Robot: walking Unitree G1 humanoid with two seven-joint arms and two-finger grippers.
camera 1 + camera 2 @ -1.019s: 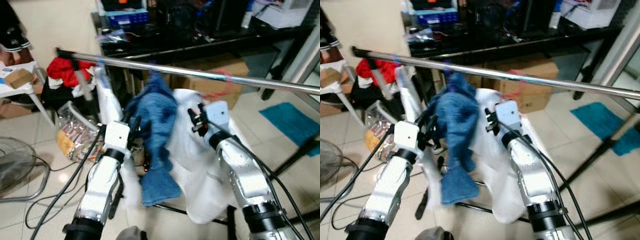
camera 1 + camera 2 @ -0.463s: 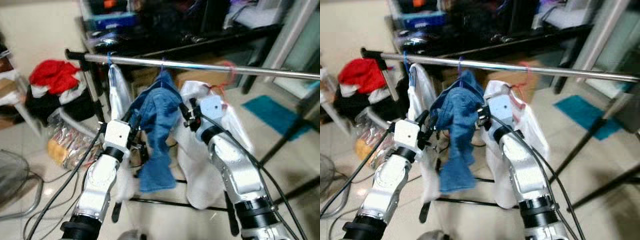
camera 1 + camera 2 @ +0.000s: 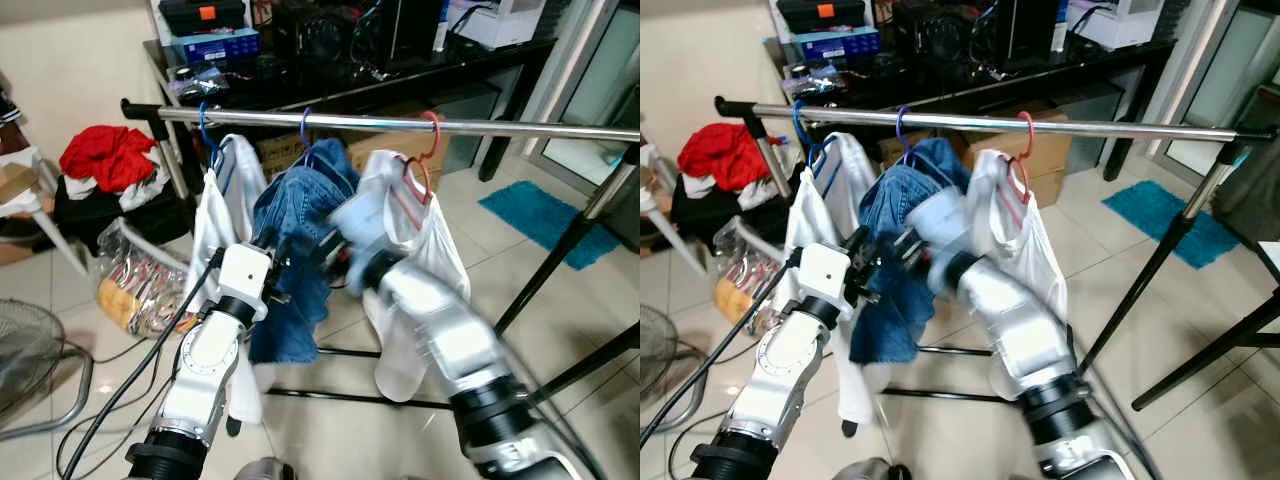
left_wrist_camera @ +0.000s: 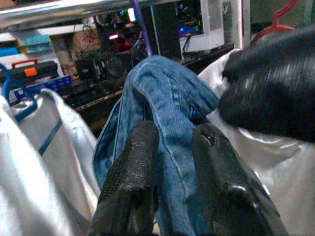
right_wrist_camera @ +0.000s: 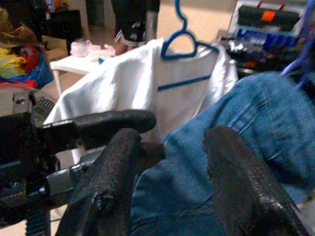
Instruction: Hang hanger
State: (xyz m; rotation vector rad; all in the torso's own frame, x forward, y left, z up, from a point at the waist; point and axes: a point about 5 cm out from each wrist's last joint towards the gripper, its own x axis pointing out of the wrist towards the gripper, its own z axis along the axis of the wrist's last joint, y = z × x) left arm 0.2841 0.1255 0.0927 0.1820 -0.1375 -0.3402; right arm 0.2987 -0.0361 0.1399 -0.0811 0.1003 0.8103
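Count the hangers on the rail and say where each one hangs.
3. A blue hanger hangs nearest the rail's left end with a white shirt, a purple hanger in the middle holds the jeans, and a red hanger on the right carries a white garment.

Floor: pale glossy tiles (image 3: 560,300). Wall: cream (image 3: 70,60). Black counter (image 3: 480,55) at rear, crowded with electronics and a blue box (image 3: 215,45). Cardboard box (image 3: 400,150) beneath it. Teal mat (image 3: 545,210) on the right. Red clothing heap (image 3: 105,155) and a fan (image 3: 30,370) on the left.
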